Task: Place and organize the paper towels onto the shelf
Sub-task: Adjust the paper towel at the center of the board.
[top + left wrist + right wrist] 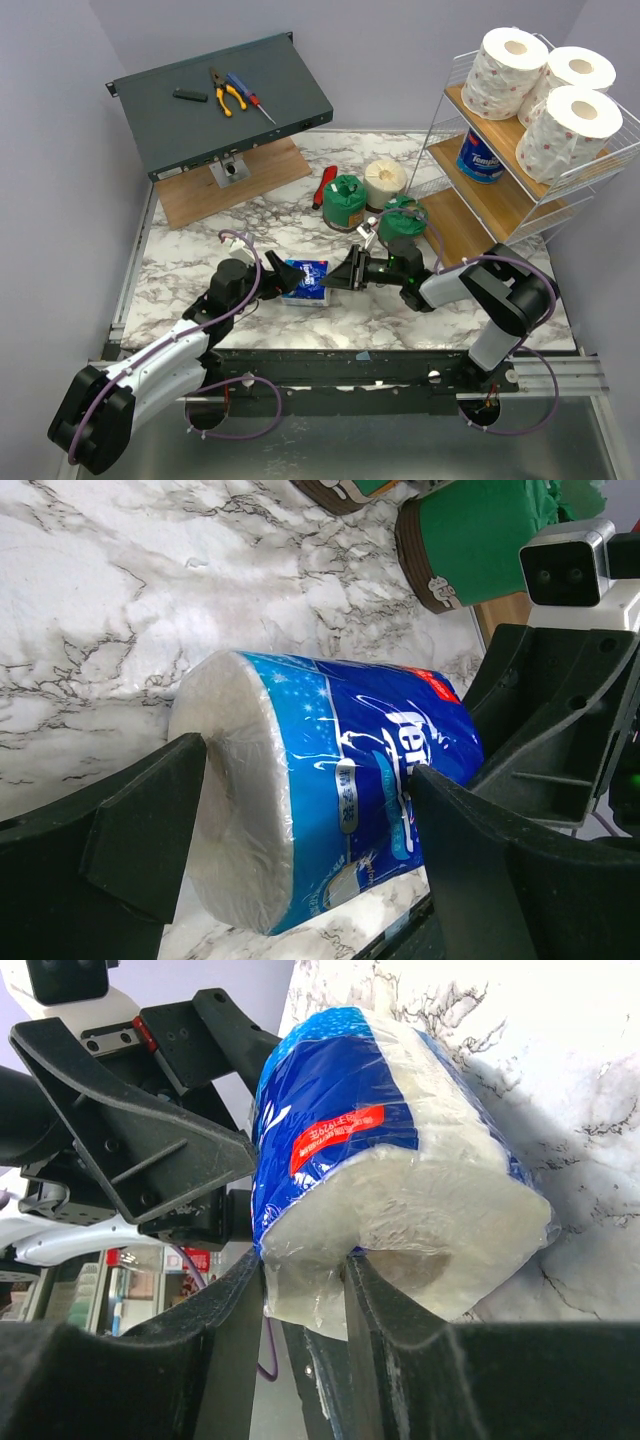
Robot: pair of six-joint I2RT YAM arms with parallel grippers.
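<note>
A blue-wrapped paper towel roll [306, 282] is held up off the marble table between both grippers. My right gripper [338, 274] is shut on it: in the right wrist view the fingers [225, 1350] pinch the wall at the roll's end [400, 1180], one finger in the core. My left gripper [283, 281] is open, its jaws straddling the roll [340, 780] from the other side. The shelf [480, 215] at the right holds three white pink-specked rolls [570, 125] on top and a blue roll [480, 155] on the middle tier.
Two green-wrapped rolls [345, 200] [403, 220] and a cream roll [385, 182] stand on the table near the shelf. A red-handled tool [325, 187] lies beside them. A dark grey metal box [225, 100] with tools sits at the back left.
</note>
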